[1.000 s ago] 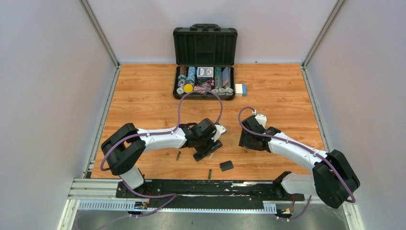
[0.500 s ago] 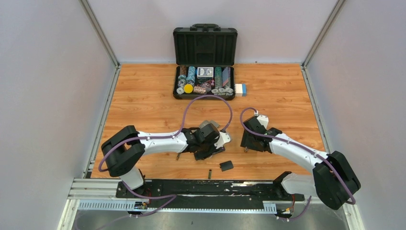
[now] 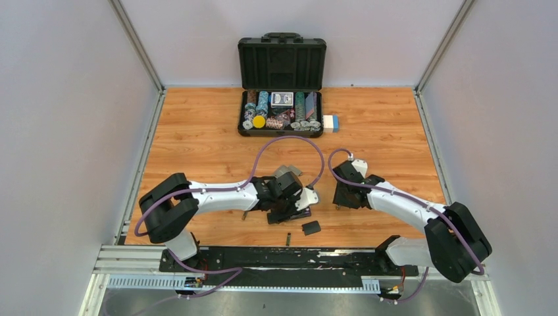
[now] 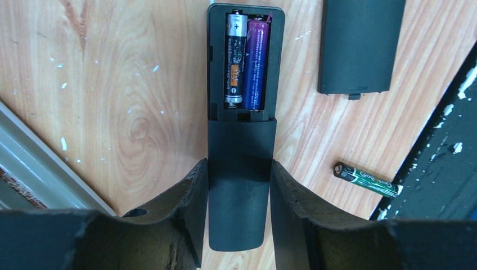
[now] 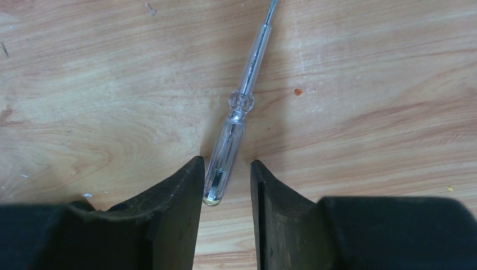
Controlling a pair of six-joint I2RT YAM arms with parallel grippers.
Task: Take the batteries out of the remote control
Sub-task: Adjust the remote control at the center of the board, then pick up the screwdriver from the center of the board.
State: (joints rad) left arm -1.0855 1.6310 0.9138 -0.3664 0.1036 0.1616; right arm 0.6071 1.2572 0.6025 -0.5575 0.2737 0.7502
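Left pincer (image 4: 239,169) carried the flat matte-black remote (image 4: 242,140) slightly toward the black rail.

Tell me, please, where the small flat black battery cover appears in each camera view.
Top external: battery cover lies low centre, just above the black rail.
Left wrist: battery cover at upper right, beside the open remote.
Right wrist: not in it.
Shared landmark: the loose battery lying beside that rail, seen in both those views.
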